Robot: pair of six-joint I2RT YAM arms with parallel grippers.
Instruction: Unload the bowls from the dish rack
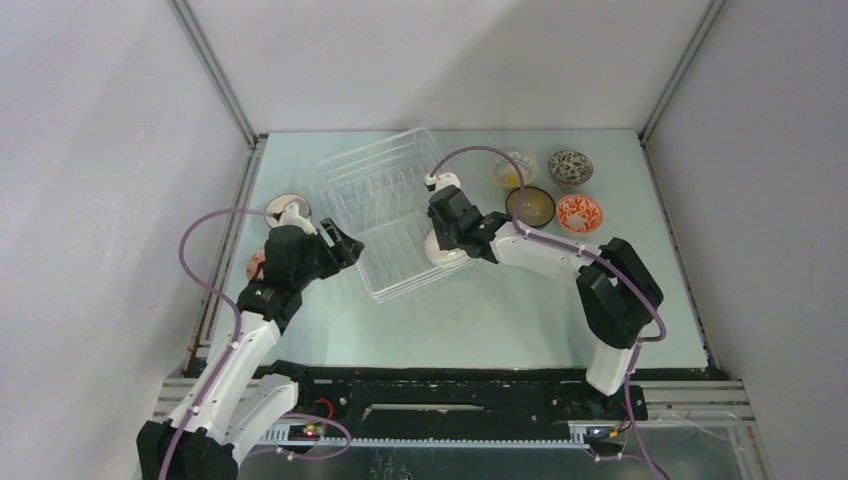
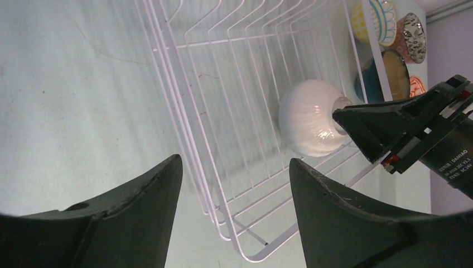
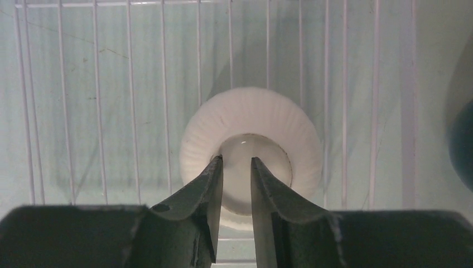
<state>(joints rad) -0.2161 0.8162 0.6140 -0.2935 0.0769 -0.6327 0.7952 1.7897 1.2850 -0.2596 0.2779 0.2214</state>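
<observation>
The white wire dish rack (image 1: 380, 205) sits mid-table and holds one plain white bowl (image 1: 447, 256) at its near right corner. In the right wrist view the bowl (image 3: 251, 120) lies upside down with its foot towards me. My right gripper (image 3: 235, 159) has its jaws a narrow gap apart. One fingertip (image 3: 217, 163) is at the foot ring's left edge and the other is inside the ring. My left gripper (image 2: 235, 159) is wide open and empty, over the rack's near left corner (image 2: 245, 245).
Four bowls stand right of the rack: blue-white zigzag (image 1: 515, 168), speckled (image 1: 570, 166), dark teal (image 1: 530, 205) and red-patterned (image 1: 579, 212). Two more bowls (image 1: 290, 208) (image 1: 255, 265) sit left of the rack, partly hidden by my left arm.
</observation>
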